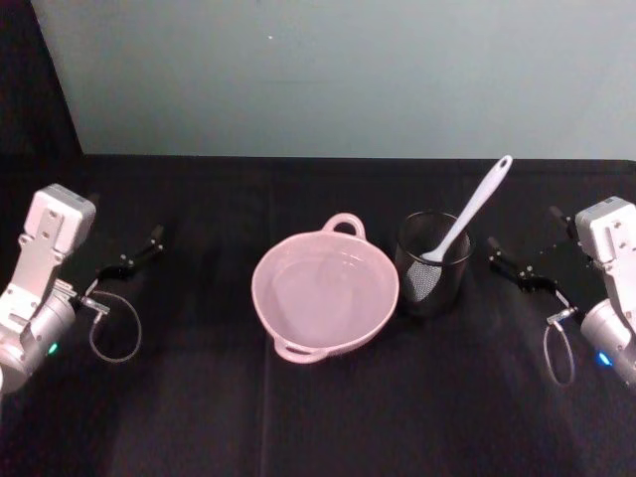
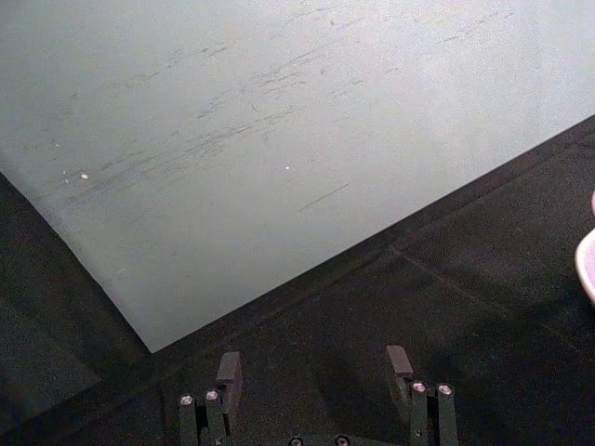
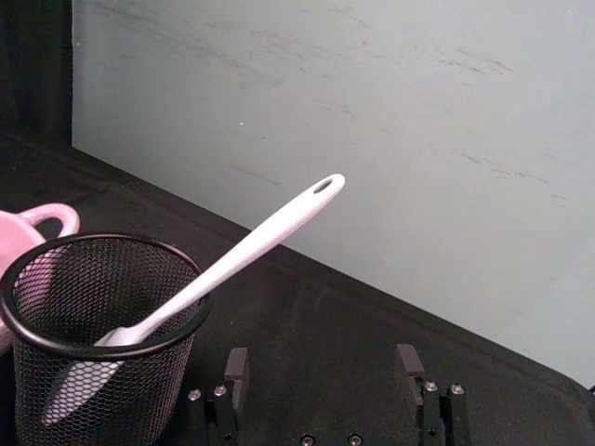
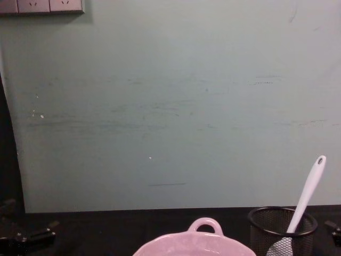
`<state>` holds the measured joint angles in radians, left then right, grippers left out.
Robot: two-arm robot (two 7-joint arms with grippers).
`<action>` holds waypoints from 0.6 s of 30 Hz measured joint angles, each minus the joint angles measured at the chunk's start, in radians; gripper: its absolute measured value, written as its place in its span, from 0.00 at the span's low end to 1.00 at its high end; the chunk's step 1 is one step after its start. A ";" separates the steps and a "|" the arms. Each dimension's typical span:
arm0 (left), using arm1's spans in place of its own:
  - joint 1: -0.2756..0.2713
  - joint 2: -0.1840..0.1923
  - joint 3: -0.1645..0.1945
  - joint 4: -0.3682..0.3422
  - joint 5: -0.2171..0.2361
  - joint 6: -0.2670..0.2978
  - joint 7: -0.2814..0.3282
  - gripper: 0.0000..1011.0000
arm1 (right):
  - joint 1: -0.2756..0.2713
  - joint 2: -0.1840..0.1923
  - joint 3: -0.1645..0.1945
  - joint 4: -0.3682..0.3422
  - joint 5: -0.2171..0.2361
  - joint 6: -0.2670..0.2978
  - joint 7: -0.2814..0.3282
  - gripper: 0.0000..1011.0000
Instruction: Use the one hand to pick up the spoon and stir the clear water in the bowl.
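The pale pink bowl [image 1: 262,294] sits at the table's middle, and the clear water [image 1: 323,286] shows as a faint sheen inside it. The white spoon [image 1: 475,204] stands head-down in a black mesh cup [image 1: 433,268] just right of the bowl. Its handle leans up and to the right. My right gripper [image 1: 523,231] rests open to the right of the cup, apart from it, and in the right wrist view its fingers [image 3: 406,360] hold nothing. My left gripper [image 1: 127,227] rests open at the far left with nothing in it.
A pale green wall [image 4: 170,106] rises behind the black table [image 1: 199,417]. The bowl's loop handle [image 4: 205,225] and the spoon [image 4: 309,186] show low in the chest view. Bare cloth lies in front of the bowl and to both sides.
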<state>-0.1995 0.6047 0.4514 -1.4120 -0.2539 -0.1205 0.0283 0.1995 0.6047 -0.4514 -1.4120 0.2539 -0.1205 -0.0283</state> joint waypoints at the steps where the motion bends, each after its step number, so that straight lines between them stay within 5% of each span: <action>1: 0.000 0.000 0.000 0.000 0.000 0.000 0.000 1.00 | 0.000 0.000 0.000 0.000 0.000 0.000 0.000 0.99; 13: 0.000 0.000 0.000 0.000 0.000 0.000 0.000 1.00 | -0.013 0.003 0.013 -0.012 0.006 -0.008 0.002 0.99; 18: 0.000 0.000 0.000 0.000 0.000 0.000 0.000 1.00 | -0.079 0.012 0.077 -0.073 0.093 -0.026 0.029 0.99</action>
<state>-0.1995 0.6047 0.4514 -1.4120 -0.2539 -0.1205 0.0283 0.1210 0.6162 -0.3741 -1.4852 0.3465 -0.1466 0.0006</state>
